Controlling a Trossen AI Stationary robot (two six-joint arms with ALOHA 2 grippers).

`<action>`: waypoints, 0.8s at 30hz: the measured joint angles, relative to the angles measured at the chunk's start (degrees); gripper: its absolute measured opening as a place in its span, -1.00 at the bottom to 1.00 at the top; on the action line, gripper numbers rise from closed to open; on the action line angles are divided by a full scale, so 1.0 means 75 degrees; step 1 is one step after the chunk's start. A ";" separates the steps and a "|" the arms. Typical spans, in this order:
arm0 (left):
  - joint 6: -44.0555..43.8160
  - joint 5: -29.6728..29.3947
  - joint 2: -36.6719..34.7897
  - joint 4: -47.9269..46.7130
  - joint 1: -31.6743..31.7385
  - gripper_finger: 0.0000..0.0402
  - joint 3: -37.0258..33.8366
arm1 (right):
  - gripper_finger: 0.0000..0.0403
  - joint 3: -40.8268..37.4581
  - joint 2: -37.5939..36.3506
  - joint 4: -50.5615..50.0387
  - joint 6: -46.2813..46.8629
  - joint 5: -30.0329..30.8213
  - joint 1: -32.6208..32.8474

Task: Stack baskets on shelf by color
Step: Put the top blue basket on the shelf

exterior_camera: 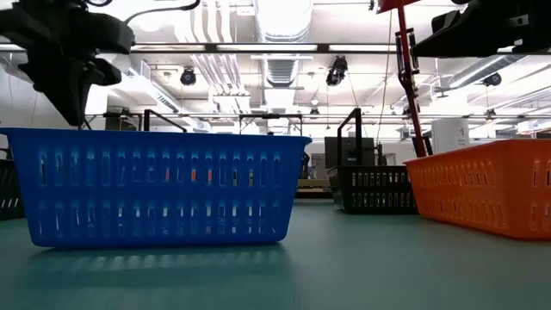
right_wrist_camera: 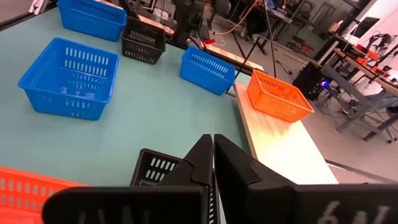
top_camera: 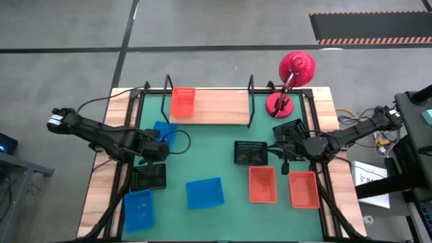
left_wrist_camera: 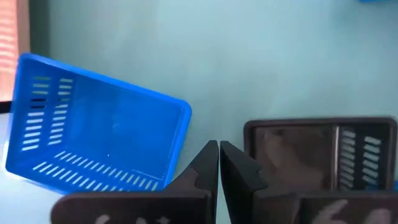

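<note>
**One orange basket on the shelf, both grippers pinched shut and holding nothing**

I look down from the high camera. The wooden shelf (top_camera: pixel 216 106) sits at 12 o'clock on the green mat (top_camera: pixel 216 155). One orange basket (top_camera: pixel 183 102) rests on its left end. A red lamp (top_camera: pixel 291 74) stands just right of the shelf.

My left gripper (top_camera: pixel 162 150) hangs at about 9 o'clock. Its fingers (left_wrist_camera: pixel 205 165) are pressed together with nothing between them. A blue basket (top_camera: pixel 165 132) is just beside it and a black basket (top_camera: pixel 149 177) lies near it toward 7 o'clock.

My right gripper (top_camera: pixel 287 145) hangs at about 3 o'clock. Its fingers (right_wrist_camera: pixel 202 155) are closed tight too, and they hold nothing. A black basket (top_camera: pixel 251 152) is just left of it and another black basket (top_camera: pixel 288 128) is partly under the arm.

At 6 o'clock sits a blue basket (top_camera: pixel 204 193), and one more blue basket (top_camera: pixel 138 210) is at 7 o'clock. Two orange baskets (top_camera: pixel 262 184) (top_camera: pixel 304 189) sit side by side at 5 o'clock.
</note>
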 joint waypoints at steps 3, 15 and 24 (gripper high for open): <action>0.0006 -0.0132 -0.0017 0.0024 0.0012 -0.96 -0.0106 | -0.96 0.0000 0.0000 0.0000 0.0003 0.0000 0.0000; 0.0241 -0.1002 0.1020 0.0301 0.0060 -0.25 -0.0437 | -0.96 0.0003 0.0000 -0.0003 0.0020 -0.0001 0.0000; 0.0608 -0.1014 0.1833 0.0310 0.0340 -0.20 -0.0437 | -0.96 0.0003 0.0000 -0.0003 0.0006 -0.0001 0.0000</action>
